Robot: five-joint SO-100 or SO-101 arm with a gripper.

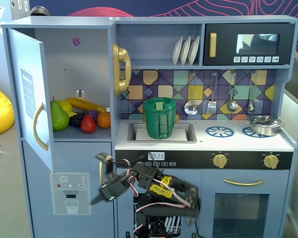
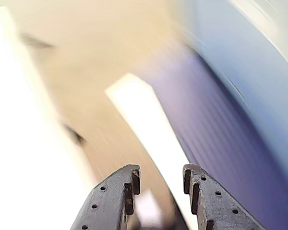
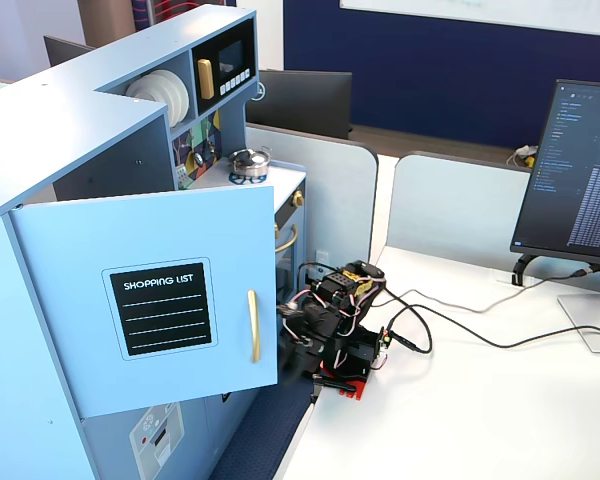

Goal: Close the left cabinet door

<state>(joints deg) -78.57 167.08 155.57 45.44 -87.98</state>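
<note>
The left cabinet door (image 1: pixel 32 94) stands swung open at the toy kitchen's upper left, its curved gold handle (image 1: pixel 37 127) facing out. In a fixed view from the side, the door (image 3: pixel 70 300) shows its black "SHOPPING LIST" panel (image 3: pixel 160 308) and its handle (image 3: pixel 252 325). My gripper (image 1: pixel 100 178) is low in front of the kitchen, below and to the right of the door's free edge, open and empty. From the side, the gripper (image 3: pixel 292 338) sits just past the door's lower right edge. The wrist view is motion-blurred; the gripper (image 2: pixel 161 176) has its jaws apart with nothing between them.
Toy fruit (image 1: pixel 82 118) lies in the open compartment. Below it is the door with the ice-dispenser graphic (image 1: pixel 70 192). A green pot (image 1: pixel 159 117) sits in the sink. The arm's base and cables (image 3: pixel 380 340) are on the white desk, with a monitor (image 3: pixel 580 170) at the right.
</note>
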